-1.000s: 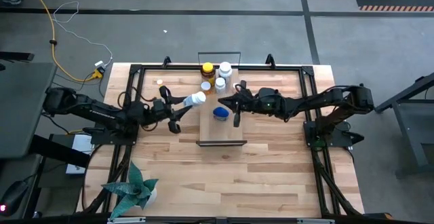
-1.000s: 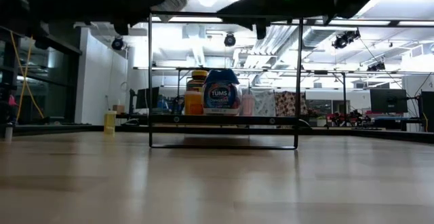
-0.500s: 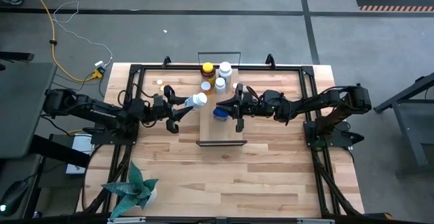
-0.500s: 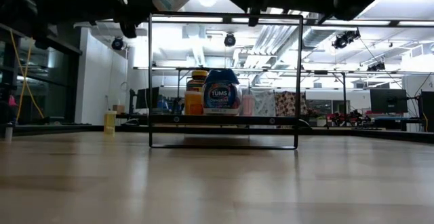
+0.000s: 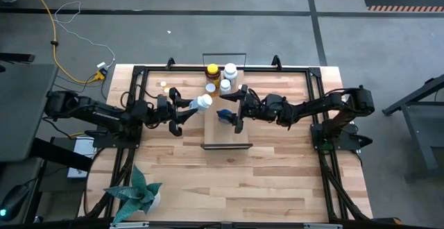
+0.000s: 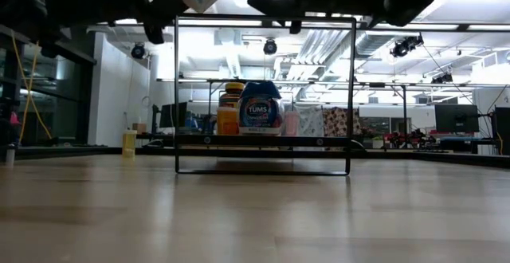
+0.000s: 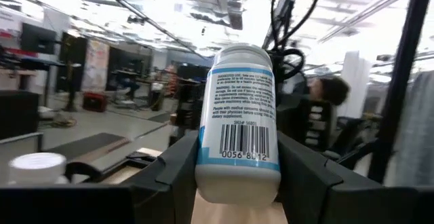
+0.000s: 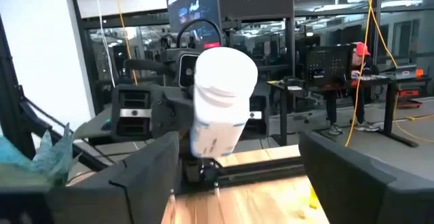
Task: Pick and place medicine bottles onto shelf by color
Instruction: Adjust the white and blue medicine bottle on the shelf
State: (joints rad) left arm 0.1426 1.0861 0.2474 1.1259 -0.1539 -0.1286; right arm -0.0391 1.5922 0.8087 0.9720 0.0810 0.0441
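One white bottle [image 5: 202, 101], pinched by the left tool [image 5: 189, 107] at the shelf's [image 5: 227, 137] nine o'clock edge, could be struck by the spread right tool [image 5: 231, 112].

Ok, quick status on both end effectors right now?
Left end effector: closed on the white bottle, held up off the table.
Right end effector: open, empty, above the blue-capped bottle on the shelf.

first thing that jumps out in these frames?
The white bottle gripped in the left claw, held in the air at the shelf's left edge. Facing it, the right claw hangs open above the blue-capped bottle on the shelf. More bottles cluster at the shelf's far end.
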